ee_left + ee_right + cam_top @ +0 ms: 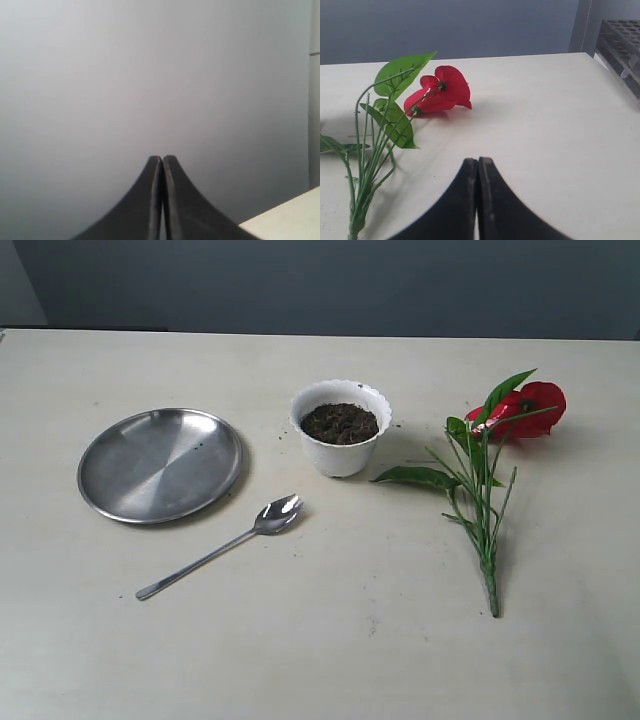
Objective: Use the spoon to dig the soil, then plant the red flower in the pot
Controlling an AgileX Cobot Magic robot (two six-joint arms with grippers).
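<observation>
Nothing started yet, going by the layout. Both arms are out of the exterior view. Left gripper [161,160] has its jaws pressed together, empty, facing a blank grey wall with only a table corner in sight, so it looks parked off the work area. Right gripper [477,162] is likewise closed and empty, low over the table [330,660], with the flower [440,92] lying near ahead of it. Pot [341,427] stands upright mid-table, filled with soil [340,423] nearly to its scalloped rim; a few crumbs lie on the table around it. Spoon [222,546] lies flat in front of the pot, bowl end toward it, handle running out toward the left arm's side, so it's a natural left-arm pick. Steel plate [160,463] sits just beside the spoon's bowl, apart from the pot; my guess is it's there to take dug-out soil. Flower [495,475] lies on its side on the right of the pot, bloom toward the far edge, stem base toward the near edge, one leaf reaching close to the pot. That suits the right arm gripping low on the stem. Judgement: first step is the spoon pick. The handle is thin and flat on the table, so the jaws must open and come straight down across it; slip risk is real.
</observation>
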